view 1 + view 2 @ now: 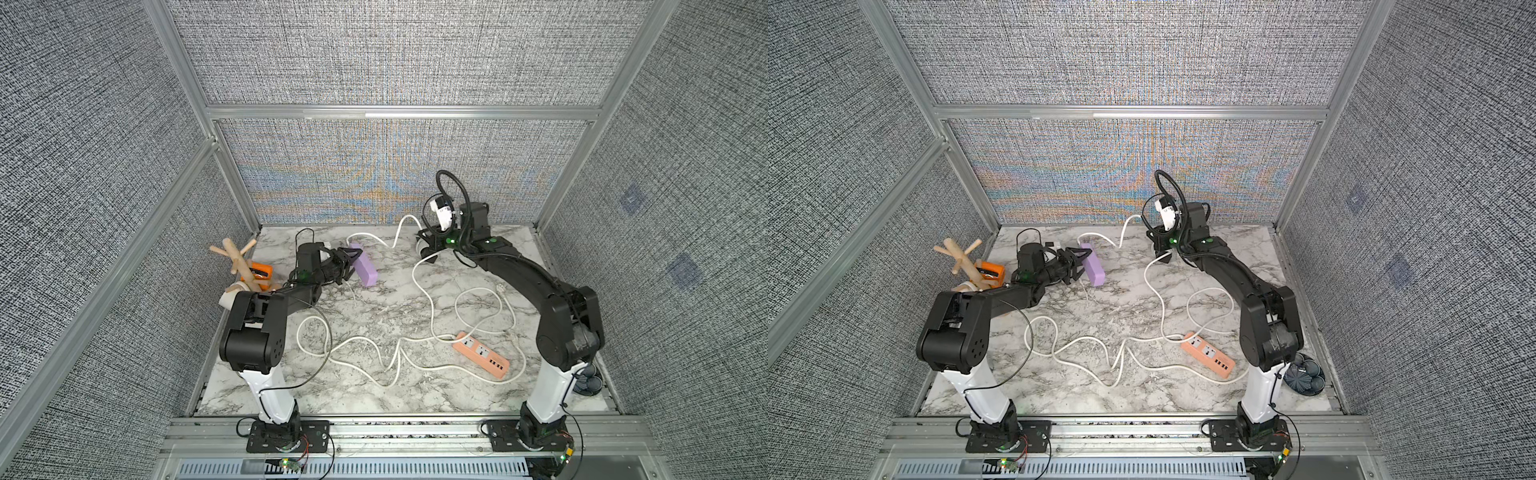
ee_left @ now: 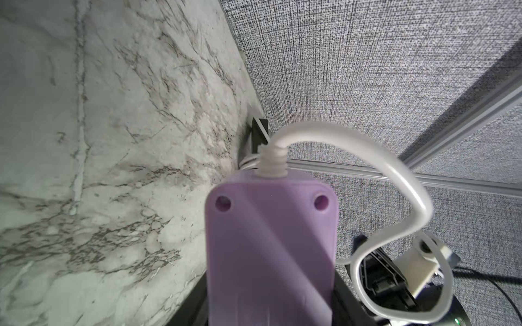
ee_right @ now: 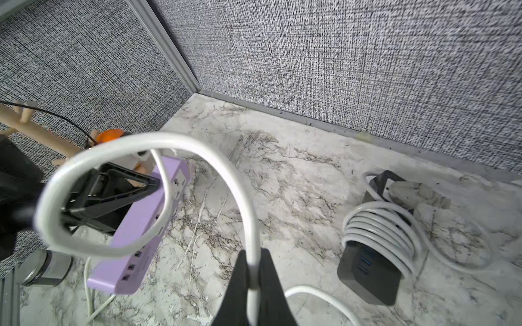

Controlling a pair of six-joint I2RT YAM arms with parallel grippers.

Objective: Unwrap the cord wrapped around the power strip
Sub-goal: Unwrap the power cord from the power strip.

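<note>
In both top views the left gripper has its fingers clamped on the purple power strip at the worktop's far left. Its white cord trails loose to the right gripper. The left wrist view shows the strip's back bare of turns. In the right wrist view the right fingers pinch that cord; one loop possibly remains.

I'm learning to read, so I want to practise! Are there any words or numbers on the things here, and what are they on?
Nothing can be read.
Dark label on the orange box: too blurred.
Tiny marks on the white wrist camera: too small.
No print shows on the purple power strip or the peach power strip.
</note>
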